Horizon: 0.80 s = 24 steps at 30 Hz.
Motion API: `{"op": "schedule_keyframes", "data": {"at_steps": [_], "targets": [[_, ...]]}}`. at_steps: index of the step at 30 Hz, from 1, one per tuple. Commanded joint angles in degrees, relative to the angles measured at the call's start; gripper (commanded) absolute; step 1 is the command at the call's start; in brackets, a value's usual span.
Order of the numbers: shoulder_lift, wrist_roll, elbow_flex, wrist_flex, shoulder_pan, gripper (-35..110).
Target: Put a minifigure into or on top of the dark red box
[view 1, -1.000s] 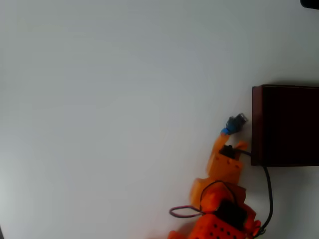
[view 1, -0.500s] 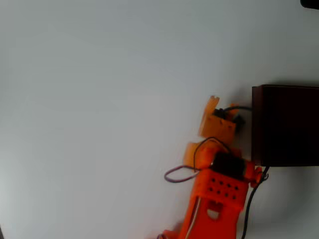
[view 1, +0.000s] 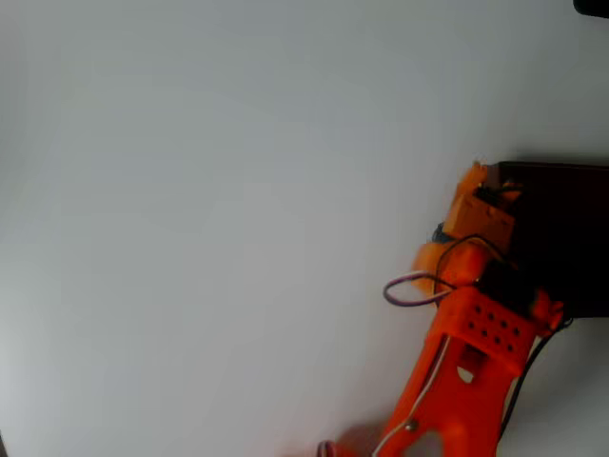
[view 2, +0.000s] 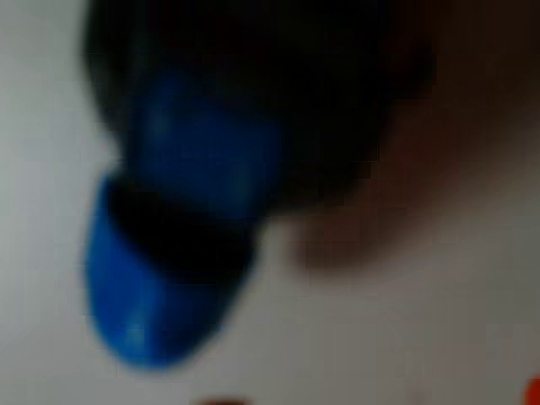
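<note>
The dark red box (view 1: 571,238) sits at the right edge of the overhead view, its dark inside partly covered by my orange arm. My gripper (view 1: 479,195) hangs over the box's left wall near its top left corner, its fingertips hidden under the wrist. The wrist view is badly blurred. In it the minifigure (view 2: 169,245) looms very close as a bright blue shape with a black band. A dark reddish mass (view 2: 422,126) behind it looks like the box.
The box stands on a plain white table (view 1: 209,228) that stretches out to its left. A purple wire loop (view 1: 407,290) and a black cable hang off the arm. A small black object (view 1: 592,6) pokes in at the top right corner.
The arm has swung right and up the picture. The gripper went from beside the box's left wall to over that wall, while the minifigure stayed near its old spot.
</note>
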Motion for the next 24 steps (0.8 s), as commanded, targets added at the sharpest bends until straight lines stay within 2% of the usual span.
{"op": "schedule_keyframes", "data": {"at_steps": [1, 12, 17, 24], "targets": [[-2.0, 1.0, -4.3, 0.8, -0.2, 17], [-6.9, 4.5, -13.4, 8.3, -1.7, 17], [-7.2, 7.4, -18.0, 15.9, -1.3, 17], [-7.4, 15.8, -19.8, 21.8, -5.2, 17]]}}
